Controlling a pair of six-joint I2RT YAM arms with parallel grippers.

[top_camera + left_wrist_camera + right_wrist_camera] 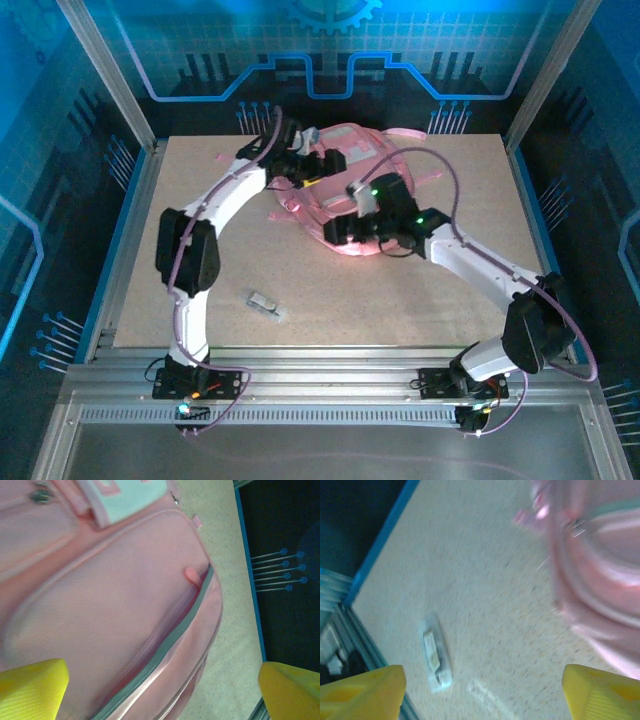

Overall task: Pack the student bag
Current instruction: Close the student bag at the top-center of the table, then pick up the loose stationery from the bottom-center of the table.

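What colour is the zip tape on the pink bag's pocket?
Grey-green zip tape on the pink student bag; clearest in the left wrist view.

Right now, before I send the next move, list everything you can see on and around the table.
student bag: one, pink, far centre of the table.
small clear-wrapped packet: one, clear with a pale insert, near-left on the table, apart from the bag.
table: one, beige speckled board.
left gripper: one, yellow fingers, open over the bag's zip.
right gripper: one, yellow fingers, open over the table beside the bag.
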